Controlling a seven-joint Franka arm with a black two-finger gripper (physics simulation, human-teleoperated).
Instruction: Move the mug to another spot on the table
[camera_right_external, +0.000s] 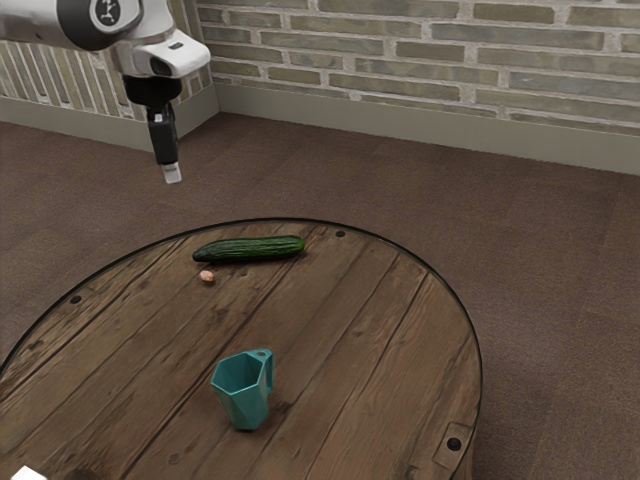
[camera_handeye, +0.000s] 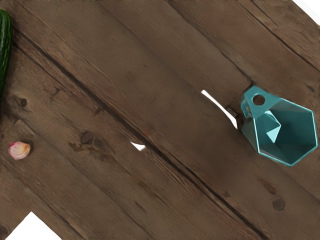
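Note:
A teal faceted mug (camera_right_external: 243, 388) stands upright on the round wooden table (camera_right_external: 350, 320), near its middle, with its handle toward the back. In the wrist view I look down into the mug (camera_handeye: 280, 130), its handle pointing toward the cucumber's side. My gripper (camera_right_external: 172, 174) hangs high above the table's far left edge in the exterior view, pointing down, well away from the mug and holding nothing.
A dark green cucumber (camera_right_external: 249, 248) (camera_handeye: 4, 50) lies near the table's far edge. A small pinkish garlic clove (camera_right_external: 206, 276) (camera_handeye: 19, 149) sits just in front of it. Bare planks (camera_handeye: 150, 100) stretch between these and the mug. A brick wall stands behind.

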